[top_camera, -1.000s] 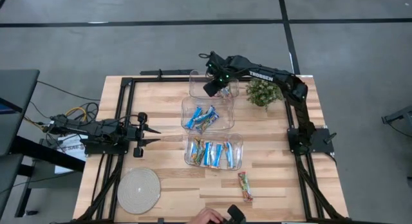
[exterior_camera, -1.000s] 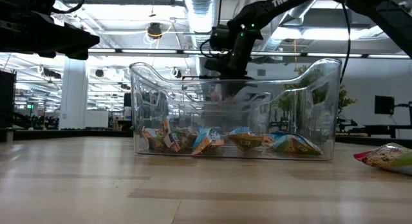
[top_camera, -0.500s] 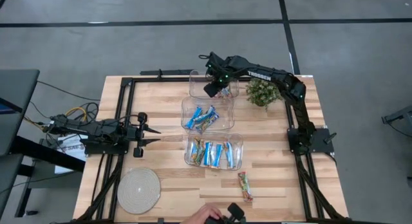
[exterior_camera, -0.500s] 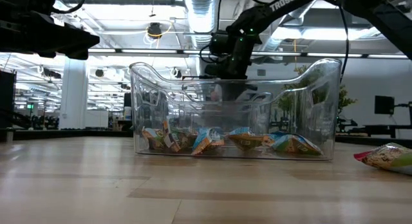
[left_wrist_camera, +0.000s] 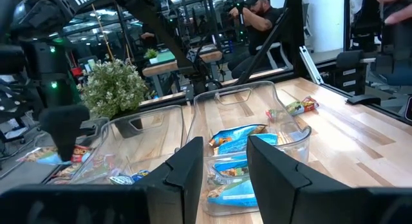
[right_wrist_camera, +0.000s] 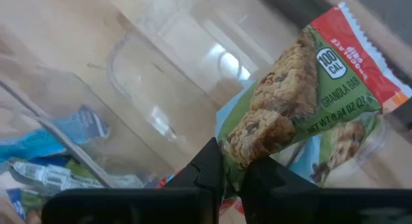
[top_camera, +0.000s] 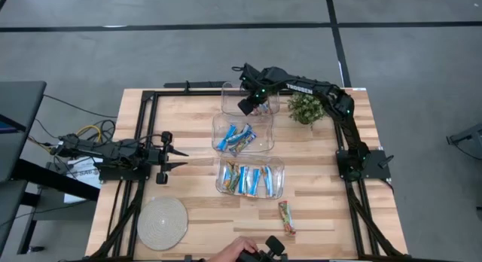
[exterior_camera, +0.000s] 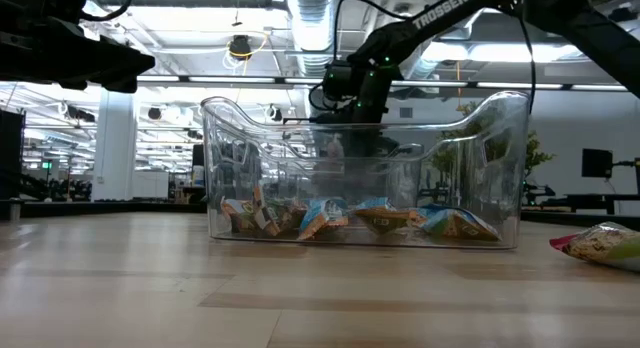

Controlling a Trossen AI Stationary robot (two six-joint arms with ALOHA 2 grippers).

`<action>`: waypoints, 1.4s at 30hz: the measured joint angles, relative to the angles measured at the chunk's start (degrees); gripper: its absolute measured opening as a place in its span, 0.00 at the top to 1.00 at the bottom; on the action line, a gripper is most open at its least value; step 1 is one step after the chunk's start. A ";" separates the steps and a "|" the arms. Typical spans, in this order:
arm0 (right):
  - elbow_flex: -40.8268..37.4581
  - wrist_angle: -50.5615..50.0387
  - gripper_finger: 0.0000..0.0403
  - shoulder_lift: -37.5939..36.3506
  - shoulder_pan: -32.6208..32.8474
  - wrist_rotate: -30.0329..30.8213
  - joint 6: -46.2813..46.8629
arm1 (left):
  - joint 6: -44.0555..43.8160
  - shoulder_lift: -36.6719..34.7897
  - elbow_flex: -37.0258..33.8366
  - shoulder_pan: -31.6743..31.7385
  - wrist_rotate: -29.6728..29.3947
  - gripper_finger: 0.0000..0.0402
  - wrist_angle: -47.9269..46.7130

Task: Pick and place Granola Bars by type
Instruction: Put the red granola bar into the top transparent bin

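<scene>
A: What's the stuff made of?

B: Pale wood-plank table (top_camera: 188,236) w/ a black frame. Three clear hard-plastic bins w/ wavy rims in a row. Landmark = middle bin (top_camera: 242,133): shiny blue wrapped bars (top_camera: 235,137) in it. Near bin (top_camera: 250,178) just beside it, twd the front edge, holds tan-and-blue bars (top_camera: 249,179). Far bin (top_camera: 248,100) on its other side, next to a small potted plant (top_camera: 306,108).

A: And the arms?

B: Right arm stretched long from its base, reaching over the far bin. Right tool (right_wrist_camera: 233,165) pinched narrow on a crinkly red-green-orange bar (right_wrist_camera: 308,111), which hangs above that bin; more wrappers lie under it. Left arm is held raised, well left of the middle bin, left tool (top_camera: 175,158) pointing twd the near bin, fingers (left_wrist_camera: 190,167) part-way apart, nothing between them.

A: Room to move?

B: One red-green-orange loose bar (top_camera: 285,217) lies flat on bare wood past the near bin. Round woven mat (top_camera: 162,222) front-left. A person's hand (top_camera: 235,253) at the front edge. Wide bare planks left of the middle bin.
</scene>
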 joint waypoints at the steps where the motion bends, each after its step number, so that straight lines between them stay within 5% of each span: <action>1: 0.03 0.58 0.93 -0.01 0.00 0.02 -0.13 | -0.01 0.00 0.00 0.00 0.00 0.72 0.00; 32: 0.04 0.79 0.80 -0.06 0.11 -0.13 -2.62 | 0.00 0.02 0.00 -0.01 0.02 0.72 0.00; 42: 0.16 1.17 0.80 -2.44 1.17 -7.74 0.63 | -0.01 0.02 -0.01 -0.02 0.02 0.72 0.00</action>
